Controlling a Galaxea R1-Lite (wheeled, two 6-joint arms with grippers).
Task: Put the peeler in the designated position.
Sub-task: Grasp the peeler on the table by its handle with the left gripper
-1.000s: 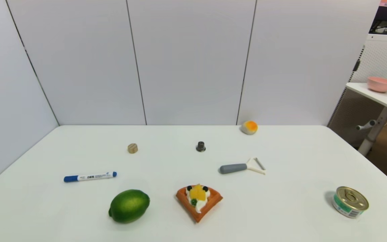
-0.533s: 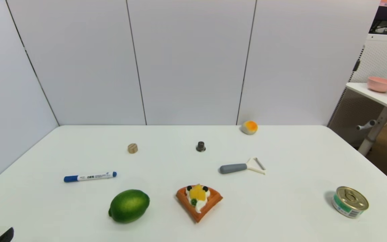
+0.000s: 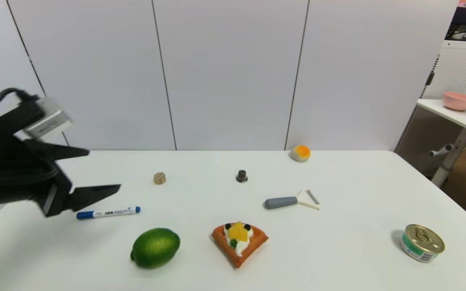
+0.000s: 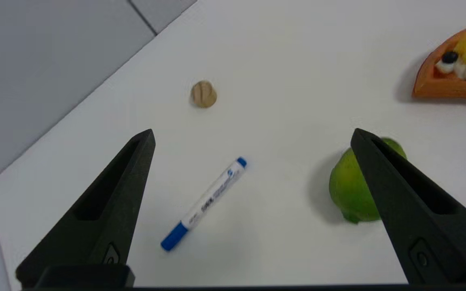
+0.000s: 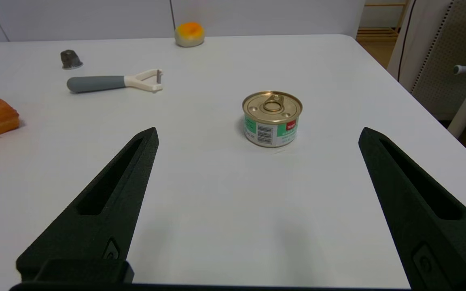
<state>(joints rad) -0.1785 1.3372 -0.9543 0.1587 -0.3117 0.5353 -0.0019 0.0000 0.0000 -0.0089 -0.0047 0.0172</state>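
Note:
The peeler [image 3: 281, 202], with a grey handle and a white forked head, lies flat right of the table's centre, untouched. It also shows far off in the right wrist view as the peeler [image 5: 113, 83]. My left gripper [image 3: 104, 169] hovers open and empty at the far left, above the blue-capped marker [image 3: 107, 212], far from the peeler. In its own view the left gripper [image 4: 253, 132] frames the marker [image 4: 204, 202]. My right gripper [image 5: 258, 130] is open and empty over the near right of the table, outside the head view. No mark on the tabletop [image 3: 346, 178] shows the designated position.
A lime [image 3: 155, 247] and a waffle slice [image 3: 239, 241] sit near the front. A wooden disc [image 3: 159, 178], a dark knob [image 3: 241, 176] and an orange-grey ball [image 3: 300, 153] lie farther back. A tin can [image 3: 422, 242] stands near the right edge.
My left arm has swung up from the lower left corner into the head view, its open gripper now above the marker. The peeler and other objects have not moved.

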